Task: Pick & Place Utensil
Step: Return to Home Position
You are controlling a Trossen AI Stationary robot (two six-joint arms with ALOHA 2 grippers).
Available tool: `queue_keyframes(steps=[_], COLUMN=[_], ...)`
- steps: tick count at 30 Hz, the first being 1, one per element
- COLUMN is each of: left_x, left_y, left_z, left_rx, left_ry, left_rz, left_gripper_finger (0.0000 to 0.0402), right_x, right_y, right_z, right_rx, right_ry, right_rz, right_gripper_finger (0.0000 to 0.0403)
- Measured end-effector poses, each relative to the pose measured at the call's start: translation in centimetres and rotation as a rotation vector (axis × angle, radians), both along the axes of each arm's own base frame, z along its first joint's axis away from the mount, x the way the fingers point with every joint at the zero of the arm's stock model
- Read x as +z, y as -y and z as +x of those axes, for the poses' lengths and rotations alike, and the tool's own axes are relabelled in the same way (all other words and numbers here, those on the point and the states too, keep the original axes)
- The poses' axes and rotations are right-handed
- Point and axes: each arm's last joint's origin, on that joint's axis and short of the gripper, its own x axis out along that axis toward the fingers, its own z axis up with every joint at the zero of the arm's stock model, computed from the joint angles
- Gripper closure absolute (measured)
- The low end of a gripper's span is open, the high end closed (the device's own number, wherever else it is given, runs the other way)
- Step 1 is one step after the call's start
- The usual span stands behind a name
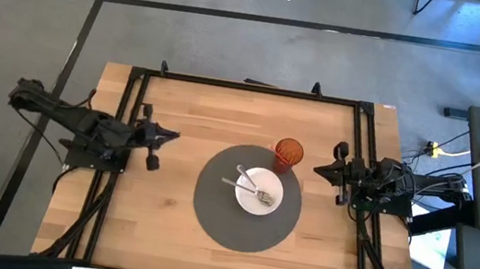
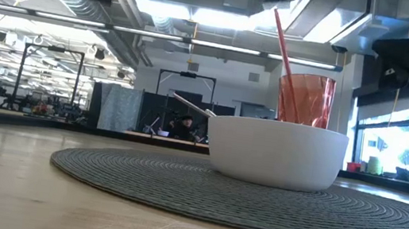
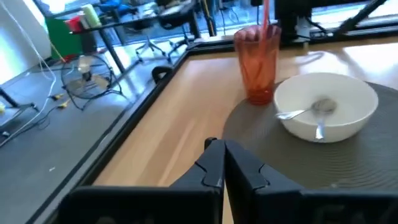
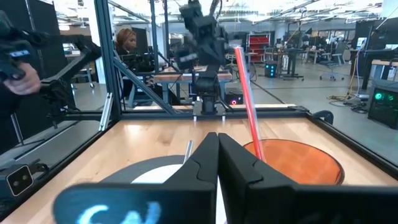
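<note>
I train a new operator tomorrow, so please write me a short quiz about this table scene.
1. True or false: the left end effector and the right end effector each grip a fork.
2. Where do the silver utensils lie? A) on bare wood B) in the white bowl C) on the floor
3. Fill in: the orange cup holds a red ___.
Key: 1 false; 2 B; 3 straw.

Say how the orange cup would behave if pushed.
The cup is tall, narrow and see-through, so it is probably light and apt to tip. The straw leaning out of it may swing round. Its glossy wall could be slippery to grip.
</note>
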Motion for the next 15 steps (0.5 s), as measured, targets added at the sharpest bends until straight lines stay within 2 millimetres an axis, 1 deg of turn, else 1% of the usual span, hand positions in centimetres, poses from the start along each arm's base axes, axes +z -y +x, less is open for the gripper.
queue_keyframes(steps=[2, 4, 6, 9, 13, 15], left_x=[-1.3, -1.7, -1.6, -1.0, -0.2, -0.1], left_y=[-0.3, -0.4, -0.4, -0.4, -1.0, -1.2], left_z=[-0.7, -1.0, -1.4, -2.6, -4.6, -5.4], left_rx=[-0.024, -0.087, -0.164, -0.284, -0.286, -0.288], left_ry=[0.056, 0.159, 0.261, 0.365, 0.475, 0.502], left_rz=[-0.005, -0.013, -0.024, -0.02, -0.011, 0.004], left_gripper_finger=[0.0399, 0.04, 0.0401, 0.0399, 0.0401, 0.04], right_x=[0.0, 0.0, 0.2, 0.3, 0.3, 0.4], right_y=[0.0, 0.0, 0.0, 0.0, -0.1, -0.1], right_z=[0.0, 0.0, 0.0, 0.0, 0.0, 0.0], right_rx=[-0.001, -0.001, -0.001, 0.012, 0.026, 0.022], right_ry=[0.0, 0.004, 0.02, 0.03, 0.031, 0.037], right_rz=[0.0, -0.005, -0.014, -0.002, 0.001, 0.001], right_gripper_finger=[0.0397, 0.0397, 0.0397, 0.0397, 0.04, 0.04])
